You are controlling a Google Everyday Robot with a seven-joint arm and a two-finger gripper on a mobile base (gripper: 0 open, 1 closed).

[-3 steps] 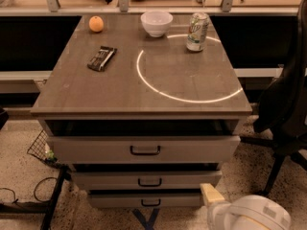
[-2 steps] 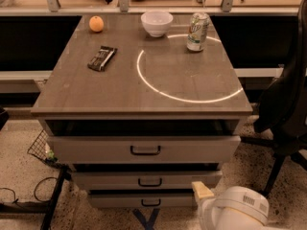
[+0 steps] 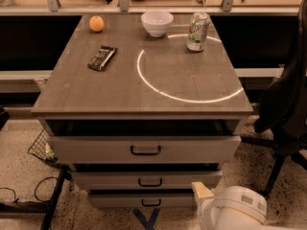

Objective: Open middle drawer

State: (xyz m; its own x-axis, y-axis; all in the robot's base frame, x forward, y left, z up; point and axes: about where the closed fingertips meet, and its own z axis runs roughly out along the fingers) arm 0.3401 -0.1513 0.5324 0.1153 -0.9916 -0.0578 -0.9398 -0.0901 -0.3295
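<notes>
The middle drawer (image 3: 110,180) is the second of three grey-beige fronts under the table top, with a small dark pull handle (image 3: 150,182). A dark gap shows along its top edge. Above it is the taller top drawer (image 3: 96,149) with a bigger handle (image 3: 145,150). Below it is the lowest drawer (image 3: 115,201). My gripper (image 3: 202,193) rises from the bottom right on its white arm (image 3: 235,210). Its beige tip is beside the right end of the middle drawer front, to the right of the handle.
On the table top (image 3: 96,95) are an orange (image 3: 96,23), a white bowl (image 3: 157,22), a drinks can (image 3: 197,31) and a dark snack bar (image 3: 102,58). A black chair (image 3: 288,104) stands to the right. A wire basket (image 3: 42,148) and cables (image 3: 24,195) lie on the floor at the left.
My arm has moved left and a little up from the bottom right corner, bringing the gripper closer to the drawer fronts. The drawers have not moved.
</notes>
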